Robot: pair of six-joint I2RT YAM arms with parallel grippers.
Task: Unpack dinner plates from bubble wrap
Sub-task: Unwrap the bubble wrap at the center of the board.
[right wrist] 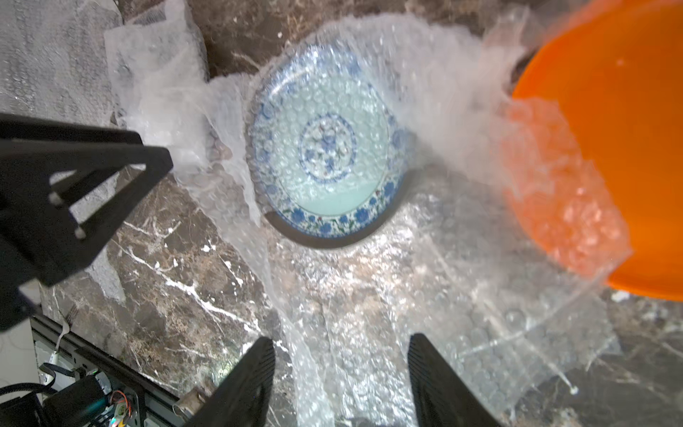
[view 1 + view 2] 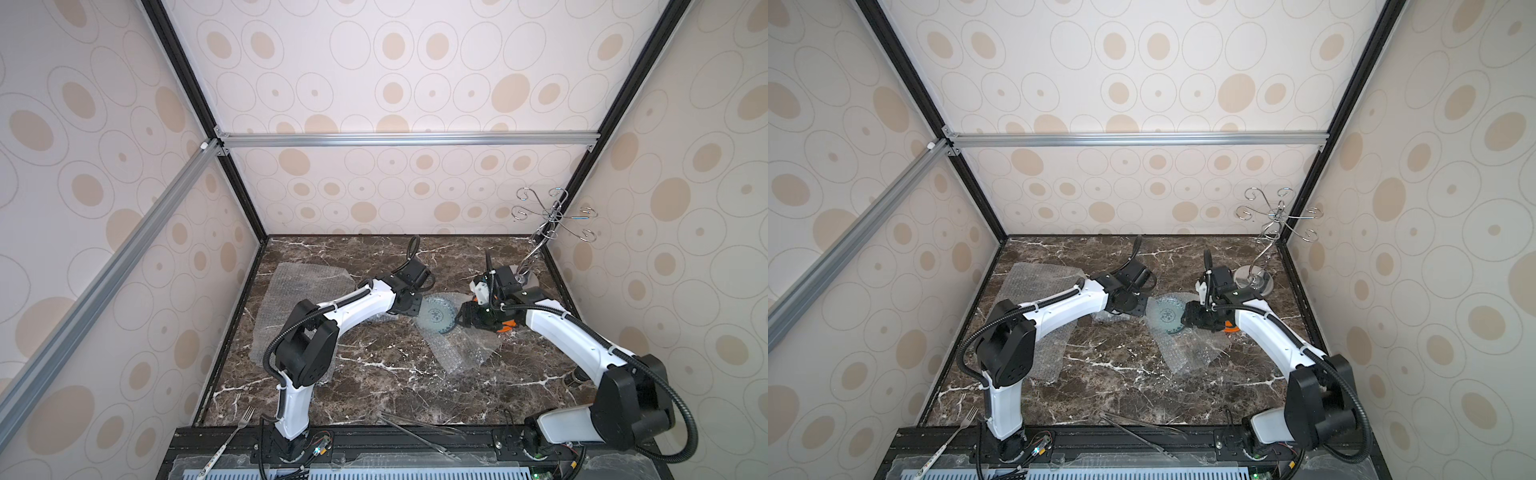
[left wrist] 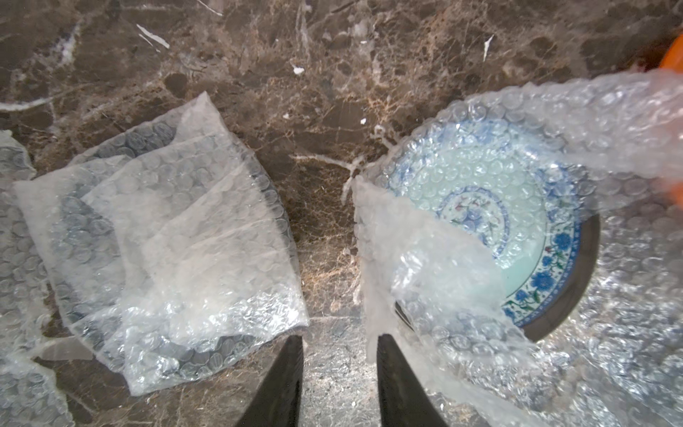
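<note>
Bare marble is showing across the near half of the worktop point(image 2: 374, 382), btwn the two arm bases. Only a fork point(image 2: 239, 424) and tongs point(image 2: 415, 432) are lying at the near edge. A flat sheet point(image 2: 299, 291) of bubble wrap is filling the left side, close to the left wall. A wire stand point(image 2: 548, 216) is rising from its disc base point(image 2: 1254, 280) in the far-right corner.

At ctr, the pale plate point(image 2: 434, 318) w/ a blue-green rim is sitting on the black plate point(image 1: 332, 240), whose dark rim is peeking out on one side. A crumpled sheet point(image 2: 461, 353) is lying under the stack and folding over most of the pale plate.

The left hand point(image 3: 340, 338) is standing partly open w/ marble showing btwn its fingers, gripping nothing. A wrap flap is hanging right against one finger. The right hand point(image 1: 342, 338) is standing wider open over the crumpled sheet, pinching nothing. Can't tell if it's touching the wrap.

Cream walls w/ tan ovals are closing in three sides, and only the top views are showing them. The orange plate point(image 1: 610, 129) is showing clearly only in the right wrist view, just beside the stack w/ wrap overlapping its edge. Both top views are giving only orange slivers under the right wrist. The left wrist view is giving the best look at a folded wrap piece point(image 3: 166, 240), w/ a strip of marble btwn it and the stack.
</note>
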